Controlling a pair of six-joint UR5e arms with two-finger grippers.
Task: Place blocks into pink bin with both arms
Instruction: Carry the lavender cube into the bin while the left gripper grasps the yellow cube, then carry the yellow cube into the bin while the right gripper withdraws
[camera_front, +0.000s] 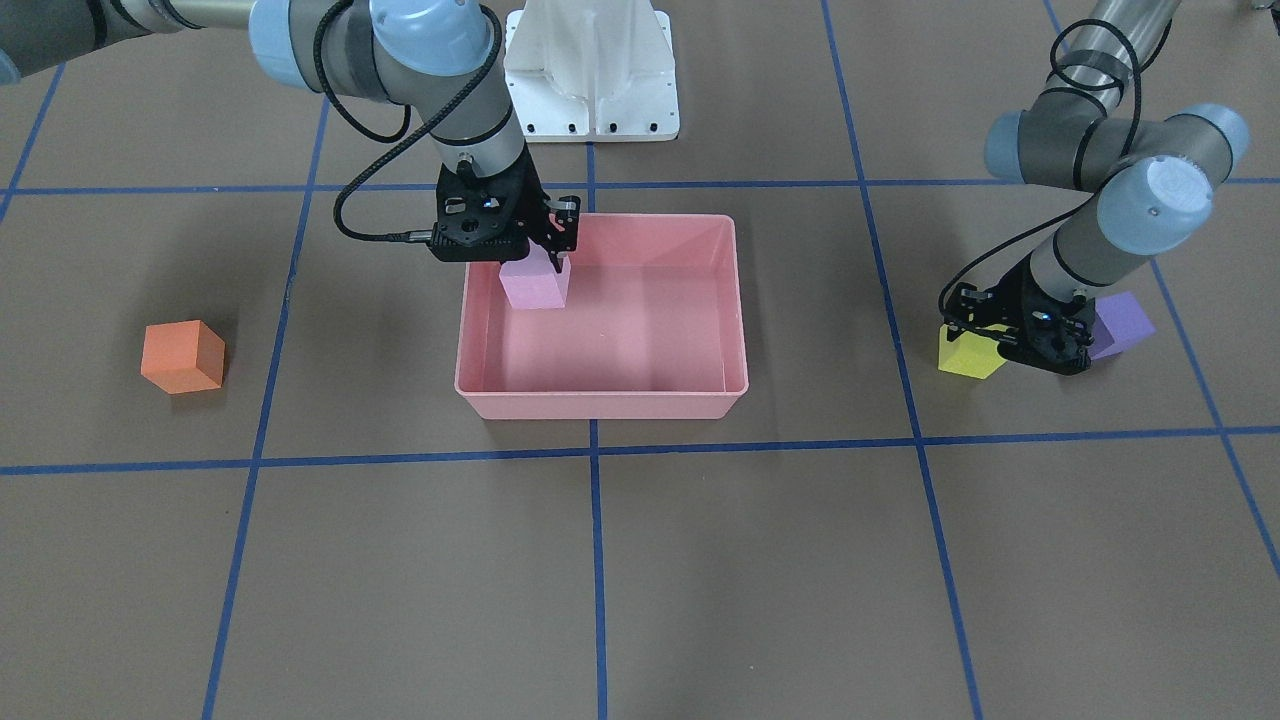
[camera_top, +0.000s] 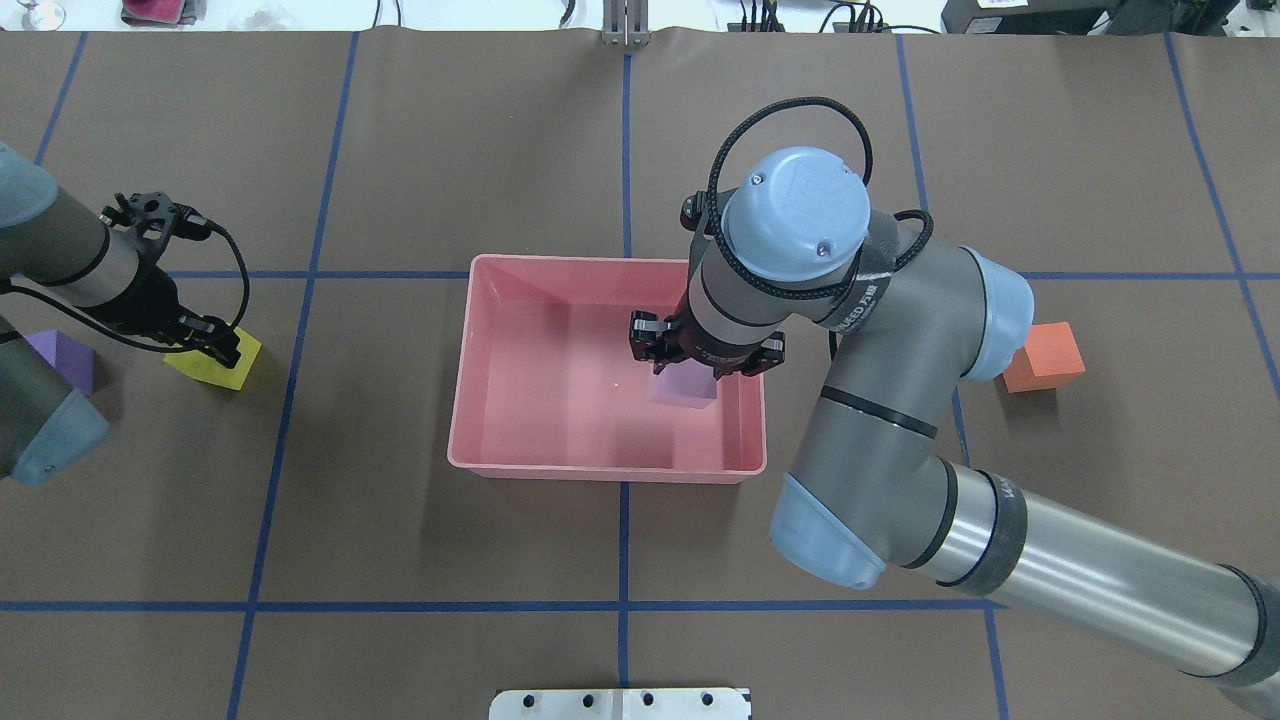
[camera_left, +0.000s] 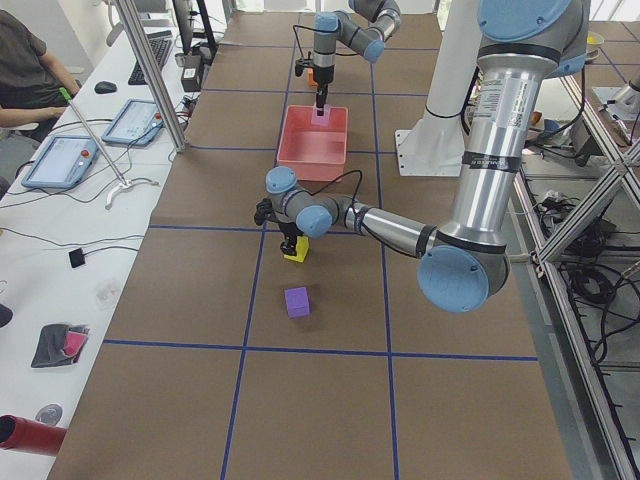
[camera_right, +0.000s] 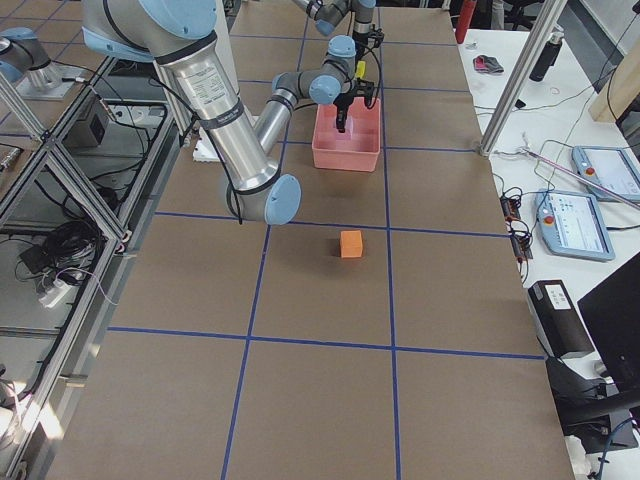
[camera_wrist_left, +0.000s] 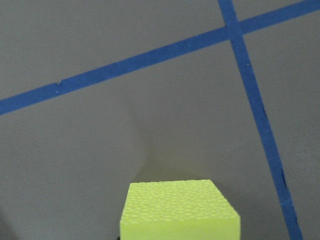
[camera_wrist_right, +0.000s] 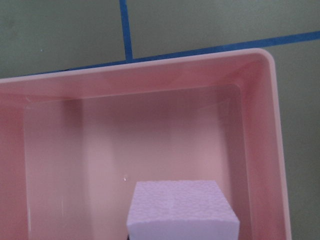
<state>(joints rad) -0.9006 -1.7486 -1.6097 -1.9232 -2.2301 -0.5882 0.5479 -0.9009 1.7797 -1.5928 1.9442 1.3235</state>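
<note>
Clock ref: overhead view, 12 o'clock points away from the robot.
Right claw (camera_front: 545, 265): over the pink bin (camera_front: 600, 405) toward its 3 o'clock side, pointing straight down. Fingers are drawn in narrow and clamped on the pink-lilac block (camera_front: 535, 287).
Pink-lilac block: upright between the fingers, above the rim and close to the 3 o'clock wall. It hangs clear of the bin floor.
Pink bin: mid-surface, sitting across a blue tape line (camera_front: 597, 560). It is still empty.
Left claw (camera_top: 218, 347): at 9 o'clock of the bin and well apart from it, low over the yellow block (camera_front: 965, 355). I can't tell whether the fingers grip the block or just straddle it.
Yellow block: on the surface (camera_front: 700, 560). My left wrist cam shows it right at the frame's bottom edge.
Purple block (camera_front: 1125, 322): on the surface at 9 o'clock of the yellow one, near but apart, partly hidden by the left arm.
Orange block (camera_front: 182, 356): on the surface at 3 o'clock of the bin, well apart from it. No claw is near it.
</note>
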